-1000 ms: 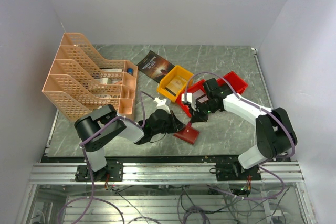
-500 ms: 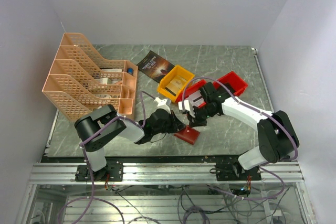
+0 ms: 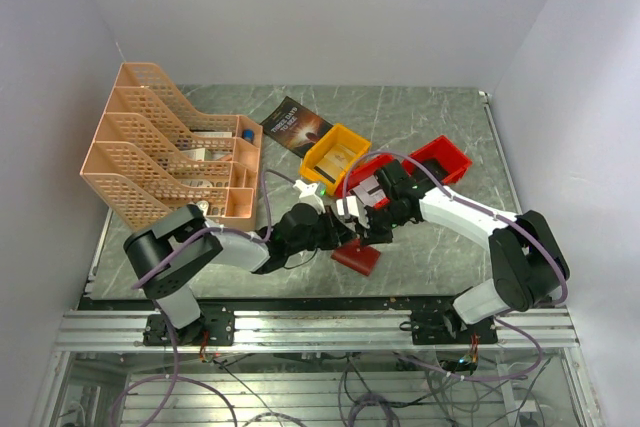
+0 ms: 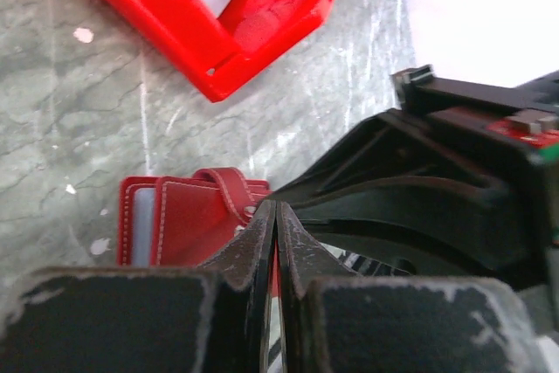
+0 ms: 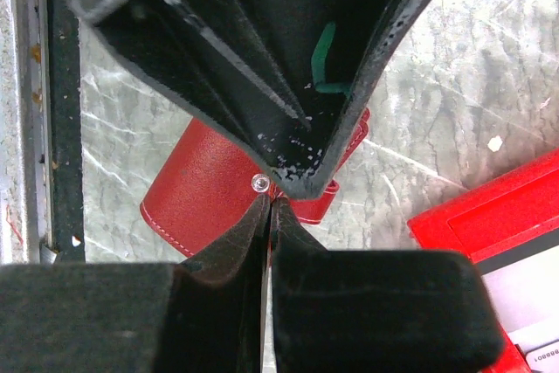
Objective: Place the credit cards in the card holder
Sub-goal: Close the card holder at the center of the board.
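Reaching in from opposite sides, the two arms meet low over the tabletop (image 3: 430, 247), their hands tip to tip just above the card holder (image 3: 357, 258). The left arm is stretched out flat to the right from its base, and the left hand (image 3: 338, 234) is pitched down towards the holder's back-left side. In its wrist view the two fingers stand all but together, with only a hair-thin slit between them; whether anything thin sits in that slit cannot be told. The right arm arcs over from its base and bends back to the left, so that the right hand (image 3: 365, 230) points down and left. Its fingers are pressed closed, the tips just beside the left hand's tip and over the holder's strap.

The card holder lies on the tabletop near the front edge, between the arms, dark red with a pale pocket edge showing on one side. A red bin (image 3: 440, 159) sits just behind it and a yellow bin (image 3: 335, 157) further back. A dark book (image 3: 295, 127) and a peach file rack (image 3: 170, 147) are side by side to the left.
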